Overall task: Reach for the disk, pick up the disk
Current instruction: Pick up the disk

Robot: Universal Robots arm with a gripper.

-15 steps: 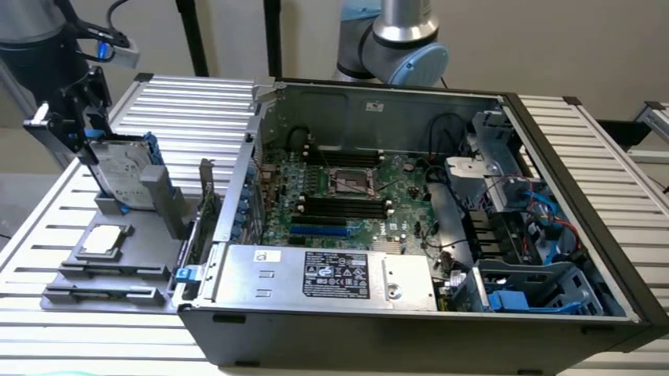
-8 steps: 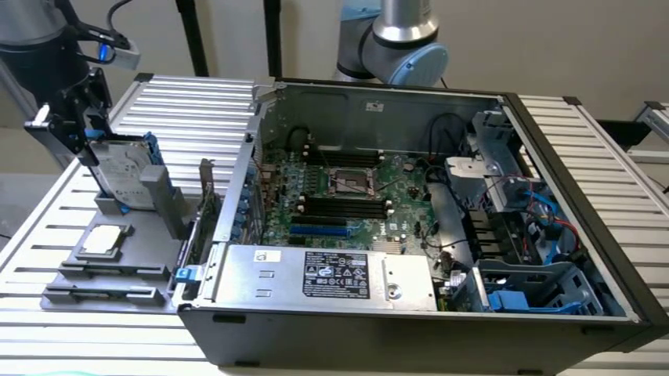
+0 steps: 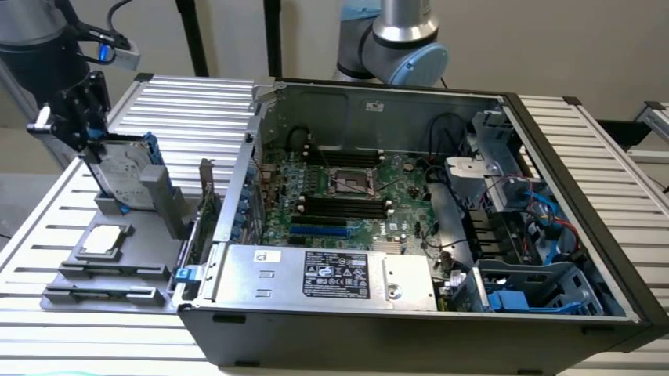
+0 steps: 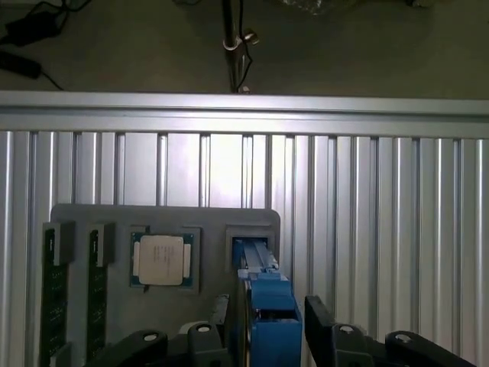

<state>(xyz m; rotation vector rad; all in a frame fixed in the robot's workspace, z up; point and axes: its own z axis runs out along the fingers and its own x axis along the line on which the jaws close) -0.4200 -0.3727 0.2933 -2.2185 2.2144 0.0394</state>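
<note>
1. Jaws of the black gripper are spread astride the flat silver-grey metal disk with blue plastic rails; a narrow gap is seen on one side.
2. The disk is stood upright in a grey plastic holder, upper left of the exterior frame.
3. The reach is judged done; the disk is not yet gripped or lifted.

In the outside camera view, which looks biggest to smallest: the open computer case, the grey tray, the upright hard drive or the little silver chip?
1. Black open computer case
2. Flat grey plastic tray
3. Silver-grey metal hard drive with blue rails, upright in the tray
4. Small square silver chip
</note>
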